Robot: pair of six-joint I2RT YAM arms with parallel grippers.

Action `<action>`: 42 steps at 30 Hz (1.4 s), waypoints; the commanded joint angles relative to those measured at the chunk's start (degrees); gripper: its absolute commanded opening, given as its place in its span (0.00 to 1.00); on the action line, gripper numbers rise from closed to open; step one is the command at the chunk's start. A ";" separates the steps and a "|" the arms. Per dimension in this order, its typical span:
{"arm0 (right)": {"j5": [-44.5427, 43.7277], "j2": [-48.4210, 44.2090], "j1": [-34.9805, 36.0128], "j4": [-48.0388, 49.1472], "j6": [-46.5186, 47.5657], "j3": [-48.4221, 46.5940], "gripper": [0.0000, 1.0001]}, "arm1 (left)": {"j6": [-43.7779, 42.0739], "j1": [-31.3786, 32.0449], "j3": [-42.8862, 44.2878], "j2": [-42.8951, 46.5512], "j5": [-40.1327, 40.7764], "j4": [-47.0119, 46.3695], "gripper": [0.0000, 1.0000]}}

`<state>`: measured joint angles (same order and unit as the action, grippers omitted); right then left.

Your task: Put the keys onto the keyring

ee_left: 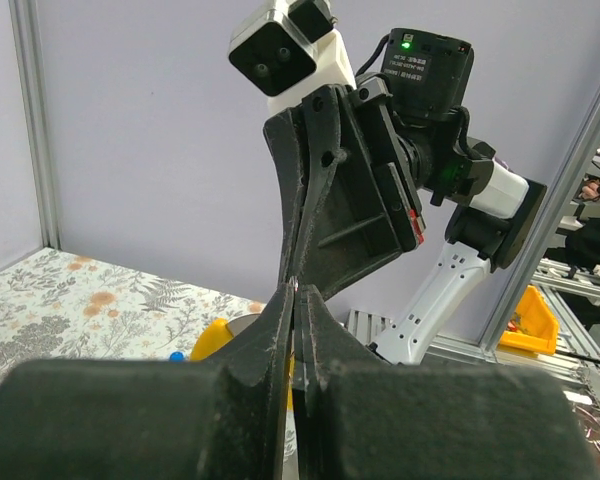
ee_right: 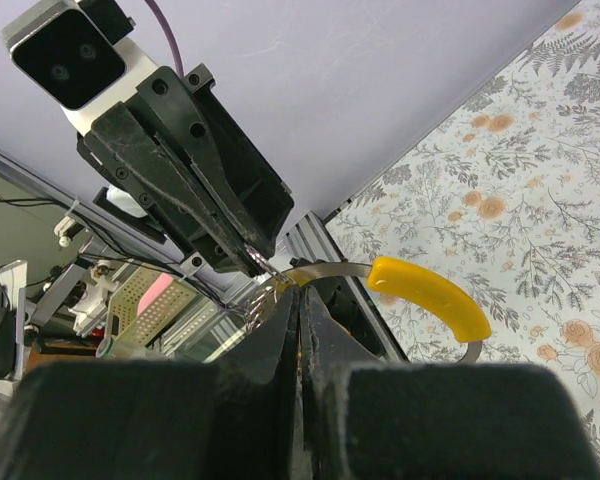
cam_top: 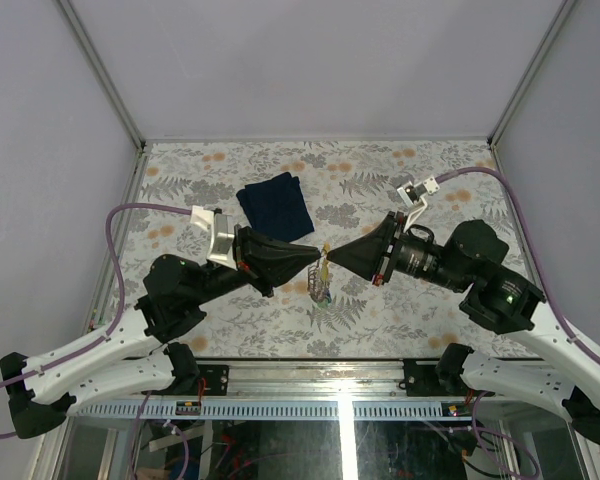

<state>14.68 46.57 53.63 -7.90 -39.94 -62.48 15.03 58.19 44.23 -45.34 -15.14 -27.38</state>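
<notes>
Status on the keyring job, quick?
Left gripper and right gripper shut, pinching keyring tip to tip, mid-air. Keys dangle beneath. Navy cloth behind, out of the way.

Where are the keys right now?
In the top view, the keys are mid-table, just nearward of where the left tool and right tool meet tip to tip, with the navy cloth beyond.

Thin keyring (ee_right: 330,267) aloft, coloured keys (cam_top: 322,285) beneath.
</notes>
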 commanded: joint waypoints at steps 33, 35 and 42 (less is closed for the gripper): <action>9.38 -9.72 0.26 27.51 31.94 12.23 0.40 | 1.49 0.38 1.17 -0.77 -4.36 -7.92 0.00; 10.75 -8.81 0.27 29.08 32.31 13.13 0.40 | 1.66 0.41 1.42 -1.22 -4.93 -8.37 0.00; 12.72 -7.37 0.25 33.12 31.50 15.00 0.33 | 1.75 0.42 1.52 -1.11 -5.66 -8.02 0.00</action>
<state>25.15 38.85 53.63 18.35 -9.43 -47.07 16.25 58.19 44.23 -47.13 -20.01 -29.93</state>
